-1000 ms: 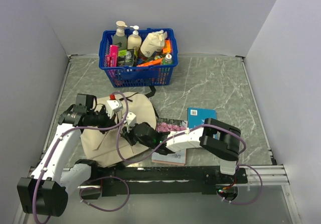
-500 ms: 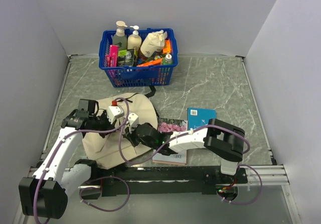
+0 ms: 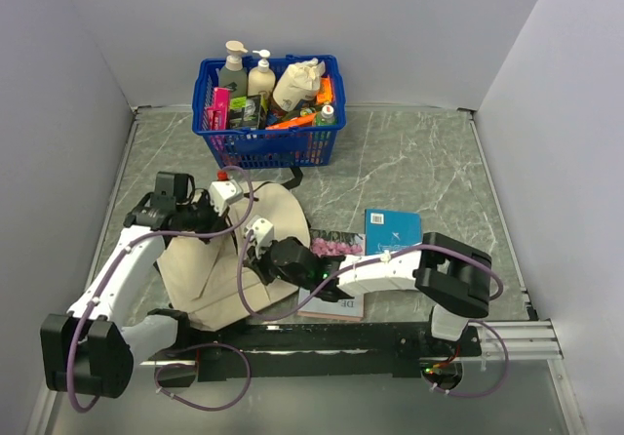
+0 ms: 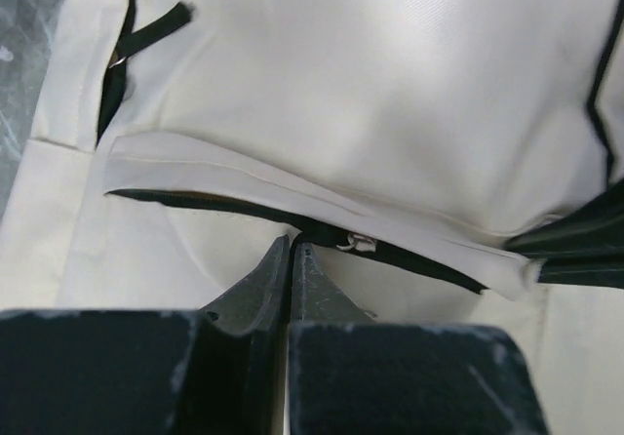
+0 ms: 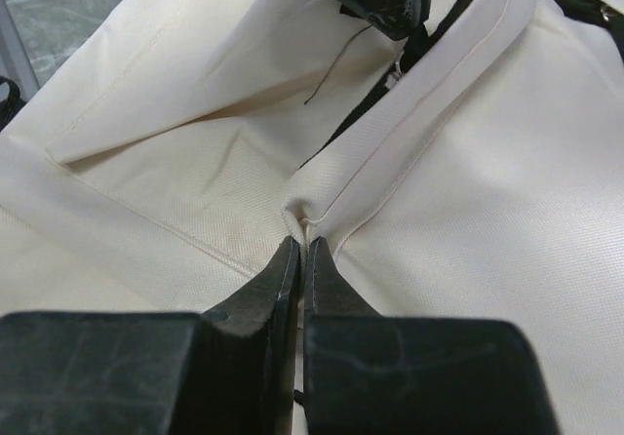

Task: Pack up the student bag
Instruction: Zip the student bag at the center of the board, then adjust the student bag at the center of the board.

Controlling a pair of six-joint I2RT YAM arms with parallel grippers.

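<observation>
**2 Grippers Meet on the Cream Bag**

The student bag (image 3: 195, 271) lies flat on the gray table (image 3: 419, 172). It sits at about 8 o'clock from the middle of the table, close to the arms. It is soft and cream, with a black zipper (image 4: 414, 259) running across it.

Both arms reach in over the bag and come close together on top of it. The left gripper (image 4: 291, 252) is squeezed tight, with its 2 fingers pressed together. Its tips sit right at the edge of the zipper. A small silver zipper pull (image 4: 358, 244) lies just beside them, at 3 o'clock. I cannot tell if any cloth is caught between those fingers.

The right gripper (image 5: 301, 245) is squeezed tight too. It pinches a little fold of the bag's cream cloth, and the cloth bunches up at its tips. From that pinch a cream flap runs off toward 1 o'clock, along the dark zipper opening.

A blue basket (image 3: 268, 144) stands at 12 o'clock by the far wall, full of bottles and packs. A flower book (image 3: 331, 246) lies at 3 o'clock from the bag, partly under the right arm. A blue book (image 3: 392, 228) lies just beside it, on its 3 o'clock side.
</observation>
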